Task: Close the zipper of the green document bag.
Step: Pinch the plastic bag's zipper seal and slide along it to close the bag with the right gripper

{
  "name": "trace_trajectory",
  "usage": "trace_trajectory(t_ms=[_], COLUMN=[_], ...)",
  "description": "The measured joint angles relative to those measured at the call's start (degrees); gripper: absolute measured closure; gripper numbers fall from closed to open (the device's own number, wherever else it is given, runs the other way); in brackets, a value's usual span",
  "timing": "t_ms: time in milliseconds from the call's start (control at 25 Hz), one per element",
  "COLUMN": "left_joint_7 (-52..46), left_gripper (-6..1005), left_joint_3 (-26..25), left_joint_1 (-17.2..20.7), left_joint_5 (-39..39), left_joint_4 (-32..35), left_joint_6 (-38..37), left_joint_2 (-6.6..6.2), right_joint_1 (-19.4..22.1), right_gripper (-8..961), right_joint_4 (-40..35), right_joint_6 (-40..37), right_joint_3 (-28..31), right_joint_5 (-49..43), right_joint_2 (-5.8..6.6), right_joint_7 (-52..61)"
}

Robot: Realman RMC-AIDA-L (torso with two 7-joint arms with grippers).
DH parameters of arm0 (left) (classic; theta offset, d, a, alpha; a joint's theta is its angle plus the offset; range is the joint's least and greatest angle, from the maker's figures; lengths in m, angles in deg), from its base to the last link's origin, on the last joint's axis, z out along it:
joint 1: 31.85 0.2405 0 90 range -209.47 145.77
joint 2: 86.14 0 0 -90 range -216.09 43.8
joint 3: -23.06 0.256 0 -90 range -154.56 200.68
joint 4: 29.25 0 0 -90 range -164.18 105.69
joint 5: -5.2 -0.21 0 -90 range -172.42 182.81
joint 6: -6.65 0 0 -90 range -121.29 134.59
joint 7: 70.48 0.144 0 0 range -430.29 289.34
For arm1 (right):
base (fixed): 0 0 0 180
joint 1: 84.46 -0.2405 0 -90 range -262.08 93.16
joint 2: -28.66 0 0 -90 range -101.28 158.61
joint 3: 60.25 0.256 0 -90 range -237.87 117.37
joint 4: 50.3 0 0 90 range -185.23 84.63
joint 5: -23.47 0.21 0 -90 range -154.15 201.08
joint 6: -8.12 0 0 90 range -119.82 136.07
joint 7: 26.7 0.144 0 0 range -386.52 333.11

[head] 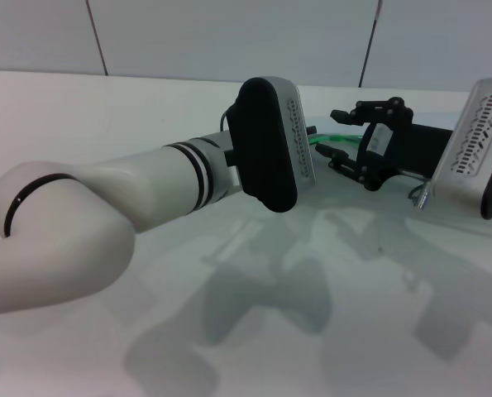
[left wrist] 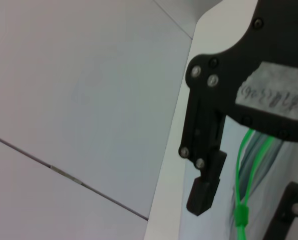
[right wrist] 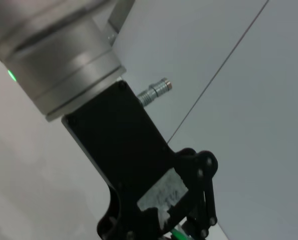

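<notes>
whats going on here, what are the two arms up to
Both arms reach to the far side of the white table, where a green zipper shows between them. The left gripper is closed on the strip near its small slider tab. The right gripper is close by. The bag itself is mostly hidden.

The left arm (head: 105, 215) and its wrist housing (head: 266, 141) block the near approach to the zipper (head: 332, 139), while the white table (head: 105, 107) lies open to the left.

arms (head: 105, 207): glossy white, black joint rings | grippers (head: 363, 136): black, screwed, taped label
</notes>
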Motion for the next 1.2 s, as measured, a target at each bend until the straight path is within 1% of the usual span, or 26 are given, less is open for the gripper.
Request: trace_trajectory(t_ms=[440, 560, 800, 1200], left_joint_7=[0.2, 0.3, 0.3, 0.4], left_gripper=[947, 947, 947, 948], left_joint_3=[0.0, 0.0, 0.0, 0.0], left_joint_1=[0.4, 0.4, 0.2, 0.2], left_joint_5=[-0.4, -0.4, -0.4, -0.5], left_joint_4=[0.6, 0.9, 0.9, 1.0], left_joint_6=[-0.4, -0.4, -0.7, -1.0], left_joint_2=[-0.03, -0.03, -0.03, -0.02], right_joint_1=[-0.9, -1.2, -2.6, -2.6], right_gripper=[523, 697, 763, 839], right_joint_4=[1.6, 2.0, 3.8, 3.8], right_joint_6=[0.5, 0.5, 0.6, 0.6], right_joint_3=[0.1, 0.2, -0.2, 0.2], right_joint_5=[0.1, 0.1, 0.1, 0.1], right_joint_2=[0.06, 0.02, -0.01, 0.0], right_joint_7=[-1.1, -1.1, -1.1, -0.9])
